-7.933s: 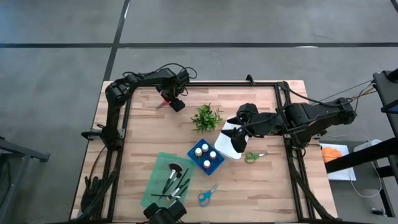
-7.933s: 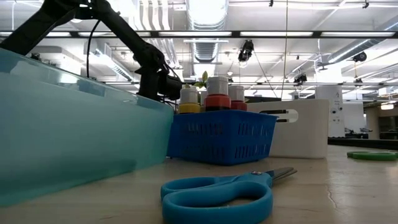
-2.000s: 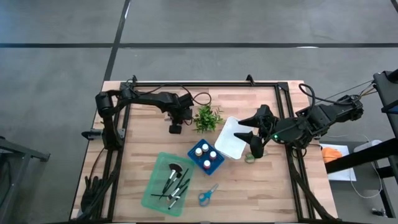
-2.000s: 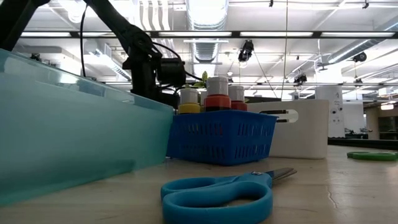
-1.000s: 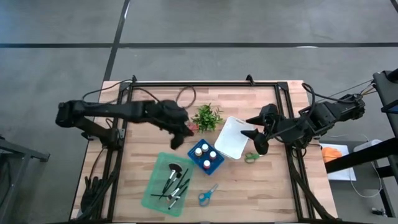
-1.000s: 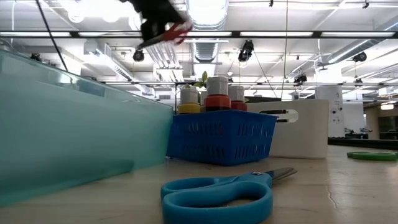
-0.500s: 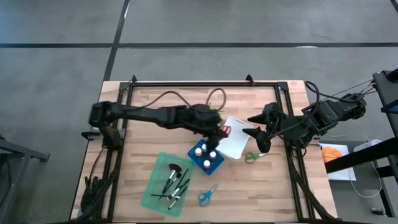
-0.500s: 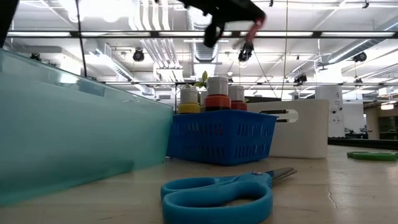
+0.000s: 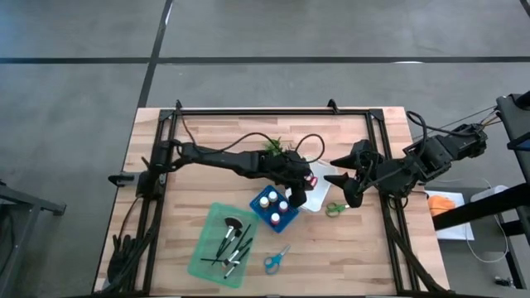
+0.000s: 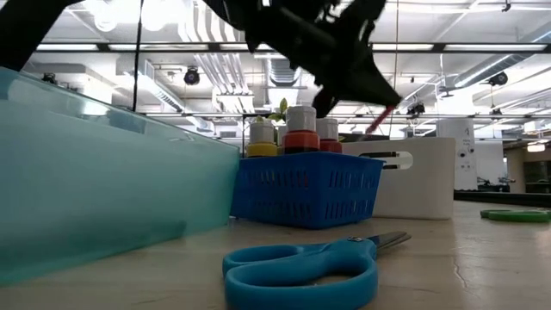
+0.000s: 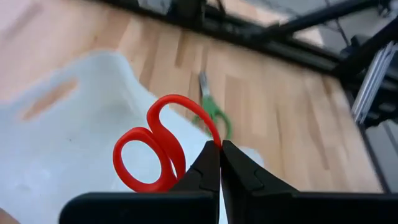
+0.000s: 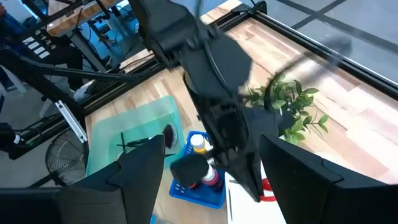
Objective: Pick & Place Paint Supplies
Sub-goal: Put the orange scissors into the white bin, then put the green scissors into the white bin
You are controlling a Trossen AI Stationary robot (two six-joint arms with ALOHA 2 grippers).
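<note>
My left gripper (image 9: 301, 185) is shut on small red scissors (image 9: 311, 179) above the white bin (image 9: 317, 169), which lies right of the plant. The scissors' red loops (image 11: 149, 158) show in the left wrist view over the bin's floor (image 11: 62, 143). My right gripper (image 9: 344, 179) is open and empty over the bin's right edge. Green scissors (image 9: 334, 209) lie flat on the table just right of the bin. Blue scissors (image 9: 277, 259) lie near the front edge. Paint bottles (image 10: 301, 129) stand in a blue basket (image 9: 274, 207). Brushes (image 9: 232, 240) lie in a teal tray. My left gripper pinches the red scissors between its two shut fingers at the rim of a handle loop (image 11: 210, 135). The loops stick out past the fingertips. The blades are hidden. The scissors are lifted clear, above the white bin; a red end (image 10: 379, 119) slants down below the gripper.
A small leafy plant (image 9: 277, 147) stands behind the left arm. The teal tray (image 9: 207, 248) sits at the front left, the blue basket beside it. A black frame (image 9: 273, 112) runs along the table's far edge and sides. Bare wood lies at the front right.
My left gripper has carried the red scissors toward the table's right edge, from left of the plant across to above the white bin, and has risen. It has closed on them.
</note>
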